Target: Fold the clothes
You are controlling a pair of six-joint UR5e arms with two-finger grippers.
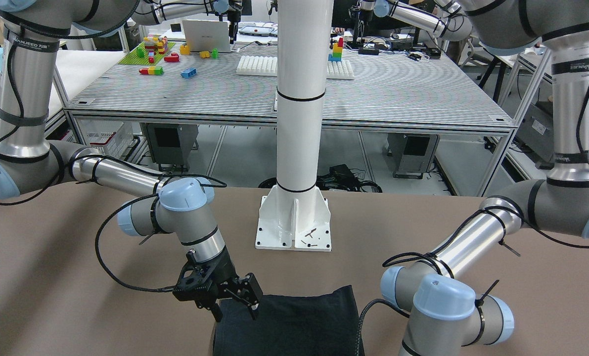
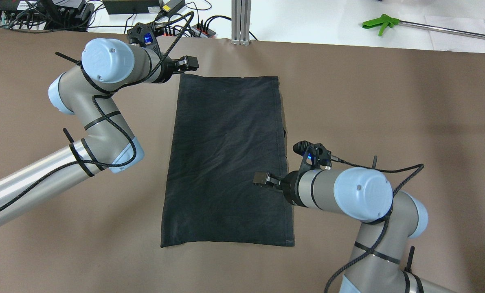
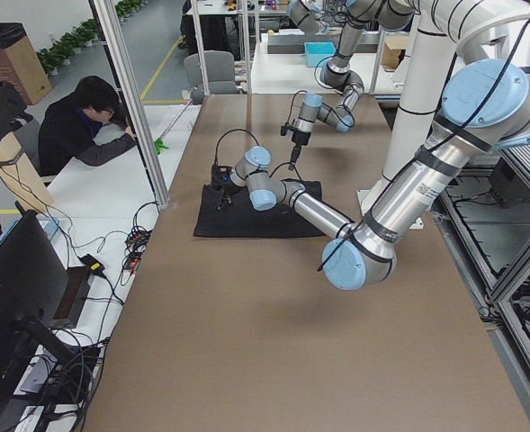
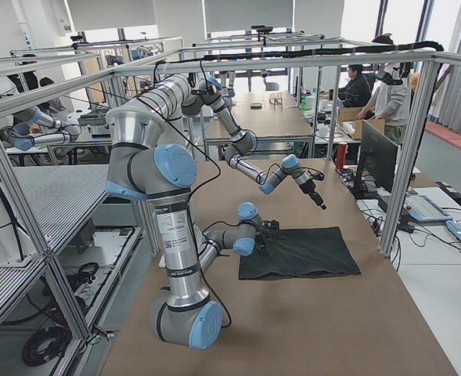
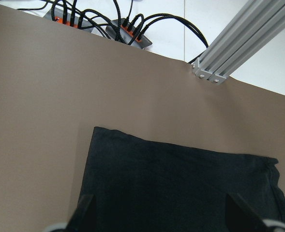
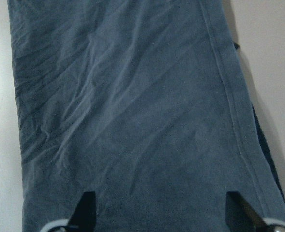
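Overhead, the one black garment (image 2: pixel 226 162) lies flat on the brown table (image 2: pixel 389 122), a long, lightly creased rectangle. The left gripper (image 2: pixel 187 64) hangs at its far left corner. The right gripper (image 2: pixel 262 179) hangs over the cloth just inside the right edge. A green tool (image 2: pixel 378 23) lies on the white surface beyond.

The front-facing view cuts off all but the garment's robot-side end. It adds a white pillar (image 1: pixel 299 123) bolted to the table, and shows the right gripper's two fingers apart.

From the left end, a person (image 3: pixel 85 126) leans at a bench beside the table; the garment is a small dark patch.

From the right end, both grey arms with pale blue joint caps reach toward it.

The left wrist camera shows the garment's far edge, an aluminium profile (image 5: pixel 239 38) and two power strips (image 5: pixel 103 24). The two fingertips (image 5: pixel 86 212) stand wide apart, released.

On the right wrist camera the cloth looks blue-grey, softly wrinkled, with a stitched hem (image 6: pixel 232 121). Those two fingertips (image 6: pixel 86 208) are likewise spread, released.
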